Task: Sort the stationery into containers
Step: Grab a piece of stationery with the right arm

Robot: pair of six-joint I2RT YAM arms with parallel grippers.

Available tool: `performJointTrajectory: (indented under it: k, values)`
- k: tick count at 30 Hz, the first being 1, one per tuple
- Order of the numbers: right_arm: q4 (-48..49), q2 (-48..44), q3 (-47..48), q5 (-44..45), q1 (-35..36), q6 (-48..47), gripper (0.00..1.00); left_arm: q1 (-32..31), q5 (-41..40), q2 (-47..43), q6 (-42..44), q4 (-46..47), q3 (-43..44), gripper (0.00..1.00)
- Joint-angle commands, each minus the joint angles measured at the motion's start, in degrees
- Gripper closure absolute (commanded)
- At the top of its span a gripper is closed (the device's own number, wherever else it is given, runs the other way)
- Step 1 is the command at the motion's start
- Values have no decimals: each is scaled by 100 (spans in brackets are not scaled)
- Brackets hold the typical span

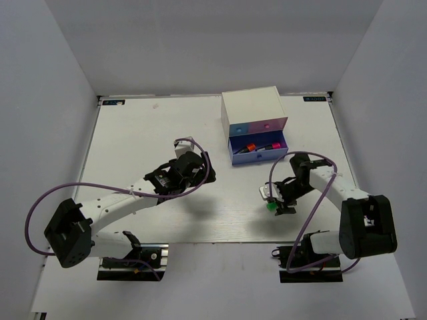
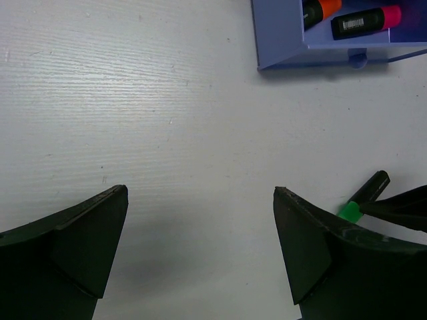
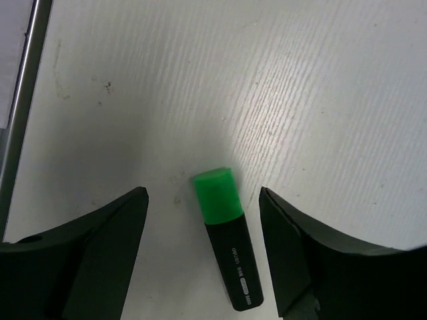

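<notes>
A black highlighter with a green cap (image 3: 225, 237) lies flat on the white table, between the open fingers of my right gripper (image 3: 203, 200), which hovers just above it. It shows in the top view (image 1: 271, 206) under my right gripper (image 1: 278, 202). The white drawer box (image 1: 253, 120) stands at the back. Its blue drawer (image 1: 258, 153) is pulled open and holds the orange-capped (image 1: 250, 148) and pink-capped (image 1: 273, 145) highlighters. My left gripper (image 1: 193, 167) is open and empty over the table's middle. The pink cylinder and grey-blue piece are out of view.
The pink drawer front (image 1: 270, 125) is shut. In the left wrist view the open blue drawer (image 2: 287, 40) is at the upper right and the green cap (image 2: 348, 211) at the right. Grey walls surround the table.
</notes>
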Motion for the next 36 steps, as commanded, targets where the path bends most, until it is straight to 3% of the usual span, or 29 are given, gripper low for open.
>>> performJointTrajectory:
  k: [1, 16, 19, 20, 21, 24, 28, 31, 36]
  values:
    - [264, -35, -242, 244, 9, -181, 26, -23, 7, -143, -33, 52, -86, 0]
    - [1796, 289, -621, 1140, 9, 637, 36, -23, 7, -196, -86, 52, -138, 0]
    - [1692, 517, -542, 1273, 0, 628, 49, -23, 7, -196, -86, 0, -138, 0]
    - [1656, 571, -507, 1282, -8, 663, 65, -23, 7, -196, -86, 0, -138, 0]
    - [1560, 588, -446, 1177, -17, 698, 74, -23, 7, -196, -86, 0, -138, 0]
    - [1261, 510, -69, 740, -35, 751, 91, -23, 7, -196, -86, 0, -138, 0]
    - [1146, 387, 450, 106, 9, 1241, 93, -23, 7, -196, -86, 0, -138, 0]
    - [1610, 229, 863, -133, 36, 1980, 93, -23, 7, -143, -86, 0, -138, 0]
    - [3333, 140, 1172, 165, 97, 3226, 93, -23, 7, -143, -86, 0, -138, 0]
